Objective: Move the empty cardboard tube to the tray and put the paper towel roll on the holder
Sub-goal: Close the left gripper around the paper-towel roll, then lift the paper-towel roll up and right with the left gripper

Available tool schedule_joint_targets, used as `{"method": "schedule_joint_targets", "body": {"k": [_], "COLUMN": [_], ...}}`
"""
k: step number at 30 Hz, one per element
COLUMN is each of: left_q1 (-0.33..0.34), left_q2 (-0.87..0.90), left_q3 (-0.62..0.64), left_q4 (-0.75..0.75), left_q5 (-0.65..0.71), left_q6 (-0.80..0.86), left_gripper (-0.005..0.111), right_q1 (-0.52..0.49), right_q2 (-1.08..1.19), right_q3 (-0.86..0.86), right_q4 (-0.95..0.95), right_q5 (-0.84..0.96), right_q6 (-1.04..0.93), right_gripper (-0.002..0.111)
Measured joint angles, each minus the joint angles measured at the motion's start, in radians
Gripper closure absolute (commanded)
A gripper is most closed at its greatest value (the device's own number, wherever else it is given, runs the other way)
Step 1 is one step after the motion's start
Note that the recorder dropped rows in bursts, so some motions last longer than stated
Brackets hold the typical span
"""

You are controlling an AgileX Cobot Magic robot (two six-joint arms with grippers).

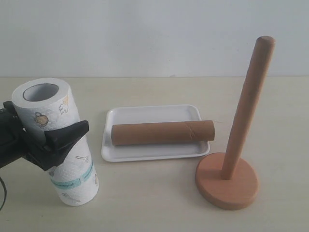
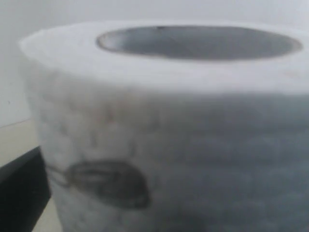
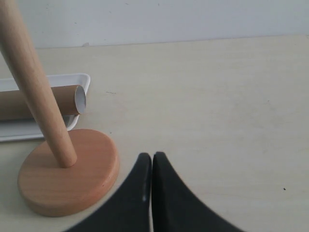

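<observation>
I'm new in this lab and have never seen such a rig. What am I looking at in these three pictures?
This is a robot with two arms, each ending in a pincer-like tool. One picture looks at the table from outside; the other two come from cameras on the wrists. On the table are a white tray with a cardboard tube in it, a wooden holder with a tall post, and a paper towel roll standing at the left. The left tool has its jaws either side of that roll; whether they press it, I cannot tell. The right tool, near the holder's base, is shut and holds nothing.
</observation>
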Motion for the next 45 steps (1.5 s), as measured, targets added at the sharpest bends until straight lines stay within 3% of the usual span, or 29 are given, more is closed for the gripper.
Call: {"method": "schedule_joint_targets", "body": {"k": [12,15,18,21,24,25,36,45], "left_q1": [0.000,0.000,0.000,0.000,0.000,0.000,0.000,0.000], "left_q2": [0.000,0.000,0.000,0.000,0.000,0.000,-0.018,-0.375], "left_q3": [0.000,0.000,0.000,0.000,-0.001,-0.001,-0.001,-0.018], "left_q4": [0.068,0.070,0.072,0.072,0.073,0.073,0.055,0.126], "left_q5": [0.000,0.000,0.000,0.000,-0.001,-0.001,0.015,0.046], "left_q6": [-0.008,-0.035,-0.068,-0.086,-0.098,-0.100,-0.105,-0.199], "left_gripper": [-0.003,0.002,0.022,0.055,0.097,0.102,0.103,0.103], "right_q1": [0.000,0.000,0.000,0.000,0.000,0.000,0.000,0.000], "right_q2": [0.000,0.000,0.000,0.000,0.000,0.000,0.000,0.000], "right_q3": [0.000,0.000,0.000,0.000,0.000,0.000,0.000,0.000], "right_q4": [0.000,0.000,0.000,0.000,0.000,0.000,0.000,0.000], "right_q5": [0.000,0.000,0.000,0.000,0.000,0.000,0.000,0.000], "right_q6": [0.000,0.000,0.000,0.000,0.000,0.000,0.000,0.000], "right_gripper": [0.108,0.108,0.108,0.108,0.108,0.108,0.108,0.108]}}
